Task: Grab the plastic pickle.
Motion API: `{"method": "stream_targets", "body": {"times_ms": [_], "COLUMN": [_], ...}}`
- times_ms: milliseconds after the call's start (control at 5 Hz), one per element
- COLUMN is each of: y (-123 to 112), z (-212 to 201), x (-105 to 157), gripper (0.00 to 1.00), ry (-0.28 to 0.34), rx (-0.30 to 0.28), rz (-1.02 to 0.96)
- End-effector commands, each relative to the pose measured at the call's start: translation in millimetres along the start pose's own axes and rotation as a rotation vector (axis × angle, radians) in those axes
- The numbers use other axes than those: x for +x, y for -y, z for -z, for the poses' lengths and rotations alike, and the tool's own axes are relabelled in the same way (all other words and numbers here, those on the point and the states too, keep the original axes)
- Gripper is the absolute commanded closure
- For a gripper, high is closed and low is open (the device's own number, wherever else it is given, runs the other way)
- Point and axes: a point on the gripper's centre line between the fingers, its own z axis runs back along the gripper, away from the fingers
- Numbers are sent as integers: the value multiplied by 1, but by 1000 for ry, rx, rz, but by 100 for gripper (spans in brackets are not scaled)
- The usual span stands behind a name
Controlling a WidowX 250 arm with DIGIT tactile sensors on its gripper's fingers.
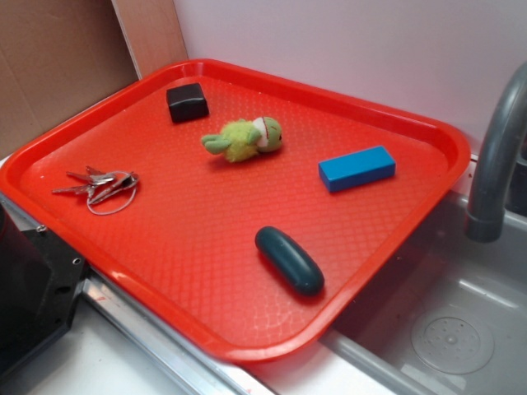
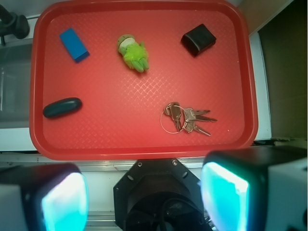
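The plastic pickle (image 1: 289, 260) (image 2: 62, 107) is a dark teal, glossy capsule lying flat near the front right of the red tray (image 1: 74, 239) (image 2: 139, 147). In the wrist view it lies at the tray's lower left. My gripper (image 2: 144, 199) hangs high above the tray's near edge, over the robot base, well apart from the pickle. Its two cyan-lit pads (image 2: 65, 202) stand wide apart with nothing between them. The gripper does not show in the exterior view.
On the tray also lie a blue block (image 1: 356, 168) (image 2: 74, 44), a fuzzy green plush toy (image 1: 244, 138) (image 2: 133, 53), a black box (image 1: 187, 103) (image 2: 198, 39) and a bunch of keys (image 1: 103, 186) (image 2: 185, 118). A grey faucet (image 1: 494, 156) and sink (image 1: 449, 337) stand to the right.
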Motion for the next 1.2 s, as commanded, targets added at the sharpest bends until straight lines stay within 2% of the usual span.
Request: {"method": "stream_targets", "body": {"times_ms": [0, 200, 400, 600, 800, 1000], "y": [0, -11, -19, -22, 11, 62], "z": [0, 6, 10, 28, 55, 62], "x": [0, 48, 85, 126, 133, 104], "gripper": [0, 0, 0, 0, 0, 0], "ry": [0, -15, -26, -70, -129, -138], "rx": [0, -10, 10, 8, 56, 17], "rz": [0, -114, -160, -26, 225, 451]}}
